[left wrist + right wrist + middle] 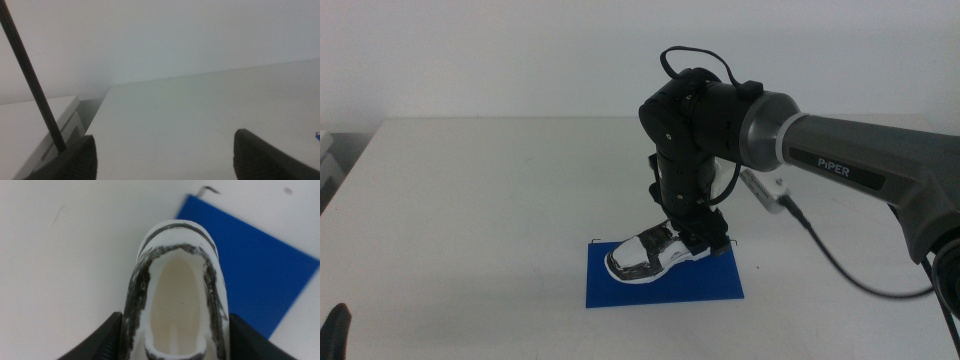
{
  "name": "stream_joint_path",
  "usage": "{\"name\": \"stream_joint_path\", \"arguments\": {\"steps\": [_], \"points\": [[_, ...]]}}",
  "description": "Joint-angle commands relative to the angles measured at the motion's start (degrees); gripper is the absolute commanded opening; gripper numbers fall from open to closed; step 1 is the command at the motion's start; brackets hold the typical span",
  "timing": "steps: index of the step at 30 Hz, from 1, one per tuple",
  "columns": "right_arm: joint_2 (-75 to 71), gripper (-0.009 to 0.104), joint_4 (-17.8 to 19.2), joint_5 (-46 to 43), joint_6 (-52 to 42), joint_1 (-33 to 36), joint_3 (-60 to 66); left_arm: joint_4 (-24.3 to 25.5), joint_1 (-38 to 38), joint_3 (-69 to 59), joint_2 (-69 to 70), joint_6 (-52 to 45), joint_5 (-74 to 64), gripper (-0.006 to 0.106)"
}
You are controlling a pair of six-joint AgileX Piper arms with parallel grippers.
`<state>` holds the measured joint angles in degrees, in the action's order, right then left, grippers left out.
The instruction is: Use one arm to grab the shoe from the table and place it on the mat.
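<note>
Shoe opening visible between jaws only.

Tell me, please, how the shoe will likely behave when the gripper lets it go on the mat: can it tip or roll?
The shoe, held at its heel by the right gripper over the mat, has a broad white sole, so it probably stays upright. Its collar keeps its shape between the jaws, suggesting fair stiffness. Rolling seems unlikely.

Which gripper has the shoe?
The right gripper, shut on the white-and-black sneaker over the blue mat; the left gripper waits open, holding nothing.
</note>
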<state>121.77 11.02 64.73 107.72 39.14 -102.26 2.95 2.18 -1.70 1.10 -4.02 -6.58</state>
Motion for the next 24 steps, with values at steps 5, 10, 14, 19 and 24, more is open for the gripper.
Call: {"name": "stream_joint_path", "arguments": {"steps": [5, 10, 14, 19, 24], "points": [[-3.8, -0.004, -0.1, 3.4, 15.3, 0.0, -1.8, -0.5, -0.3, -0.3, 0.0, 0.3, 4.7, 0.094], [-3.8, -0.004, -2.3, 2.1, 15.2, 0.0, -1.8, -0.5, -0.3, -0.3, 0.0, 0.3, 4.7, 0.094], [-3.6, -0.004, -3.1, 1.1, 15.2, 0.0, -1.8, -0.5, -0.3, -0.3, 0.0, 0.3, 4.7, 0.094], [-2.4, -0.004, -4.2, 0.9, 15.2, 0.0, -1.8, -0.5, -0.3, -0.3, 0.0, 0.3, 4.7, 0.094], [-1.3, -0.004, -5.0, 0.3, 15.2, 0.0, -1.8, -0.5, -0.3, -0.3, 0.0, 0.3, 4.7, 0.094]]}}
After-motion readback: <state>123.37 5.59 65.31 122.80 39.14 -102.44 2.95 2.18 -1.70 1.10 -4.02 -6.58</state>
